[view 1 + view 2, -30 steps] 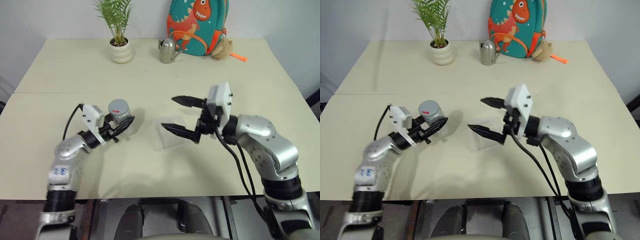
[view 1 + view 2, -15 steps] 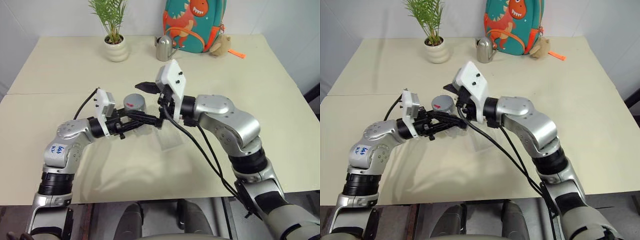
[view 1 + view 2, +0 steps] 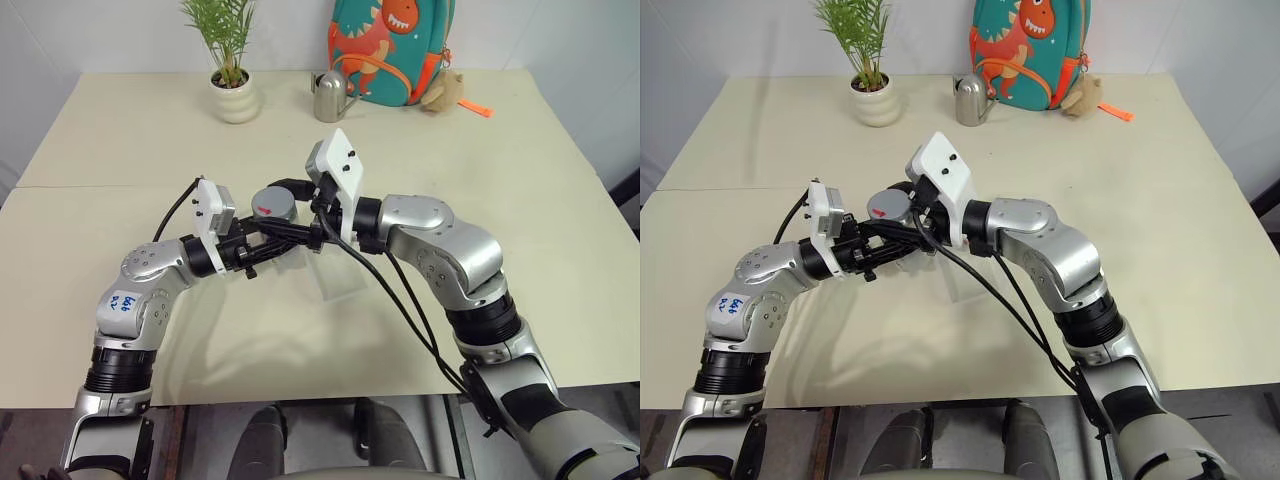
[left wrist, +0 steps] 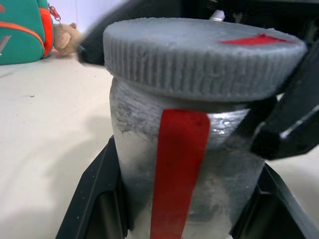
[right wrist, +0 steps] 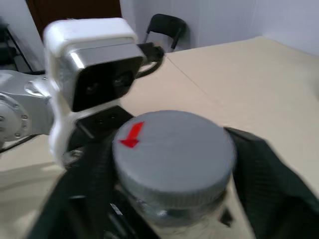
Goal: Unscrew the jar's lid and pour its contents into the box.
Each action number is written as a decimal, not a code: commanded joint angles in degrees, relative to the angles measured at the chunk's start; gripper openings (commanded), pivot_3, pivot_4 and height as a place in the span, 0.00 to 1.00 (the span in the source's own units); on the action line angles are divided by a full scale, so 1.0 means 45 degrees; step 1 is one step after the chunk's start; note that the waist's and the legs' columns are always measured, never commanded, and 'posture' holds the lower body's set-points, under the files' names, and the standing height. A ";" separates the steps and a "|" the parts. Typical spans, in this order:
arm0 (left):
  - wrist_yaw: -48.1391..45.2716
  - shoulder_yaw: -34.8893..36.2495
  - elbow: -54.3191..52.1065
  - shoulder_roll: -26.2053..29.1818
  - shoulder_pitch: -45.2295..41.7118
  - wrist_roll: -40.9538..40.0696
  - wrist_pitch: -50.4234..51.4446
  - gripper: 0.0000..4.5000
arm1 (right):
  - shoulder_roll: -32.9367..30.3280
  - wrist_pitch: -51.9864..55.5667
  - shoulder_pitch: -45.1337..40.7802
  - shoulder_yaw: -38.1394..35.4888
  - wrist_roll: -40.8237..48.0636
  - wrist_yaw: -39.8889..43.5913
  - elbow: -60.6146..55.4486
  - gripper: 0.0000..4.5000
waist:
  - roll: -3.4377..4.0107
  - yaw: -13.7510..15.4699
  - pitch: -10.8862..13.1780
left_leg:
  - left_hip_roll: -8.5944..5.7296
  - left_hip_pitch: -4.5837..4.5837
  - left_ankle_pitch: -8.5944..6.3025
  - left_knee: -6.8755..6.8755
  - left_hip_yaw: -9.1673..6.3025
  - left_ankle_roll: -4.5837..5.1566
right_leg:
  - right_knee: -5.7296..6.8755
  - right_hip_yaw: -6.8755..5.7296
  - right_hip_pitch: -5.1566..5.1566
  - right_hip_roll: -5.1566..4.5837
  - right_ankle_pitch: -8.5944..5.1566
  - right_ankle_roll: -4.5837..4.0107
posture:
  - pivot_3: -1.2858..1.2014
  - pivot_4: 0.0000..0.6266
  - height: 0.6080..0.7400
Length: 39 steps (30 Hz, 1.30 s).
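Observation:
The silvery-grey jar [image 3: 270,213] with a red stripe [image 4: 177,169] is held upright above the table, and my left gripper [image 3: 275,230] is shut on its body. The ridged grey lid [image 5: 172,149] sits on top, marked with a red arrow. My right gripper [image 3: 290,208] reaches in from the right and is closing on the lid, one finger [image 5: 269,169] on each side of its rim. The clear box [image 3: 337,282] lies on the table just right of the jar, under my right forearm. The contents are hidden inside the jar.
At the table's far edge stand a white plant pot [image 3: 238,100], a steel pitcher [image 3: 328,97], a dinosaur backpack [image 3: 390,45] and a small plush toy [image 3: 447,93]. A seam [image 3: 90,186] crosses the table's left half.
My right gripper has swung left from over the box to the jar and is closing on the lid. The left gripper has carried the jar slightly right. The camera has shifted.

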 commanded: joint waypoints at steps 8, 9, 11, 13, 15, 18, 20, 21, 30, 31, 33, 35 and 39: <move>-0.1951 -0.0016 0.0380 0.0252 -0.0236 -0.0066 -0.1588 0.43 | 0.0138 -0.0267 -0.0147 -0.0939 0.1637 0.1839 -0.0990 0.58 | 0.0000 0.0008 0.0000 | 0.0000 0.0001 0.0001 -0.0001 -0.0001 0.0000 | 0.0002 0.0001 0.0000 0.0002 0.0000 0.0000 | 0.52 0.24 1.00; -0.2426 -0.0055 0.0583 0.0318 -0.0409 -0.0124 -0.1771 0.43 | -0.0088 -0.0443 -0.0245 -0.0888 0.1879 0.2699 -0.0999 0.58 | 0.0000 0.0009 0.0000 | 0.0000 0.0000 0.0001 -0.0001 -0.0001 0.0000 | 0.0001 0.0001 0.0000 0.0002 0.0000 0.0000 | 0.52 0.24 1.00; -0.3361 -0.0093 0.0994 0.0412 -0.0872 -0.0335 -0.1896 0.43 | -0.0618 -0.0669 -0.0620 -0.0671 0.2104 0.4347 -0.0803 0.58 | 0.0000 0.0033 0.0001 | 0.0000 0.0000 0.0001 0.0000 0.0002 0.0000 | -0.0002 0.0001 0.0002 0.0003 0.0000 0.0000 | 0.52 0.24 1.00; -0.4187 -0.0151 0.1321 0.0480 -0.1467 -0.0652 -0.1580 0.43 | -0.1065 -0.0818 -0.1310 -0.0443 0.2174 0.5919 -0.0252 0.58 | 0.0000 0.0031 0.0002 | 0.0000 -0.0007 0.0001 0.0008 0.0000 0.0000 | -0.0003 0.0001 0.0003 0.0004 0.0002 0.0004 | 0.52 0.24 1.00; -0.4847 -0.0309 0.1472 0.0498 -0.1976 -0.0942 -0.1173 0.43 | -0.1190 -0.1045 -0.2131 -0.0368 0.2163 0.7131 0.0596 0.58 | 0.0000 0.0011 0.0001 | 0.0000 -0.0002 0.0001 0.0021 0.0000 0.0001 | -0.0001 0.0002 0.0010 0.0008 0.0008 0.0011 | 0.52 0.24 1.00; -0.5420 -0.0641 0.1340 0.0417 -0.2280 -0.1101 -0.0832 0.43 | -0.1178 -0.1288 -0.2922 -0.0382 0.1957 0.8167 0.1680 0.58 | 0.0000 -0.0076 0.0000 | 0.0001 0.0013 0.0003 0.0016 -0.0001 0.0005 | 0.0004 0.0003 0.0018 0.0010 0.0008 0.0011 | 0.52 0.24 1.00; -0.5557 -0.0797 0.1068 0.0364 -0.2221 -0.1168 -0.0602 0.43 | -0.1293 -0.1303 -0.3143 -0.0402 0.1826 0.8611 0.2104 0.58 | 0.0000 -0.0121 0.0001 | 0.0001 0.0016 0.0003 0.0008 -0.0001 0.0004 | 0.0003 0.0005 0.0017 0.0010 0.0007 0.0012 | 0.52 0.24 1.00; -0.5523 -0.0823 0.0918 0.0337 -0.2110 -0.1171 -0.0546 0.43 | -0.1361 -0.1321 -0.3174 -0.0447 0.1757 0.8742 0.2269 0.58 | 0.0000 -0.0129 0.0001 | 0.0001 0.0010 0.0003 0.0008 -0.0001 0.0005 | 0.0000 0.0005 0.0016 0.0009 0.0006 0.0013 | 0.52 0.24 1.00; -0.4789 -0.0332 0.0758 0.0485 -0.1527 -0.0806 -0.0770 0.43 | -0.1690 -0.0678 -0.3135 -0.0877 0.1614 0.8199 0.2493 0.87 | 0.0000 -0.0158 0.0001 | 0.0001 0.0002 0.0015 0.0019 0.0001 -0.0017 | 0.0010 0.0006 0.0009 0.0008 0.0005 0.0014 | 0.52 0.24 1.00; -0.4701 -0.0276 0.0798 0.0521 -0.1513 -0.0731 -0.0836 0.43 | -0.1657 -0.0625 -0.3159 -0.1103 0.1741 0.8048 0.2538 0.95 | 0.0000 -0.0153 0.0001 | 0.0001 0.0002 0.0015 0.0022 0.0000 -0.0017 | 0.0015 0.0006 0.0009 0.0008 0.0005 0.0014 | 0.52 0.24 1.00; -0.4462 -0.0127 0.0963 0.0573 -0.1498 -0.0613 -0.0901 0.43 | -0.1695 -0.0847 -0.3119 -0.1519 0.1823 0.7814 0.2592 0.99 | 0.0000 -0.0140 0.0001 | 0.0001 0.0002 0.0013 0.0024 -0.0002 -0.0014 | 0.0022 0.0006 0.0009 0.0008 0.0006 0.0013 | 0.52 0.24 1.00; -0.4142 -0.0028 0.1033 0.0612 -0.1425 -0.0426 -0.0958 0.43 | -0.1720 -0.1585 -0.2886 -0.1723 0.1423 0.7420 0.2486 0.99 | 0.0000 -0.0128 0.0001 | 0.0001 0.0003 0.0014 0.0025 -0.0002 -0.0016 | 0.0025 0.0006 0.0009 0.0008 0.0006 0.0014 | 0.52 0.24 1.00; -0.3217 -0.0076 0.1249 0.0450 -0.1386 0.0312 -0.1472 0.43 | -0.1483 -0.1773 -0.2291 -0.1650 0.1142 0.6441 0.1893 0.99 | 0.0000 -0.0087 0.0001 | 0.0001 0.0003 0.0015 0.0019 -0.0002 -0.0017 | 0.0020 0.0006 0.0008 0.0008 0.0006 0.0014 | 0.52 0.24 1.00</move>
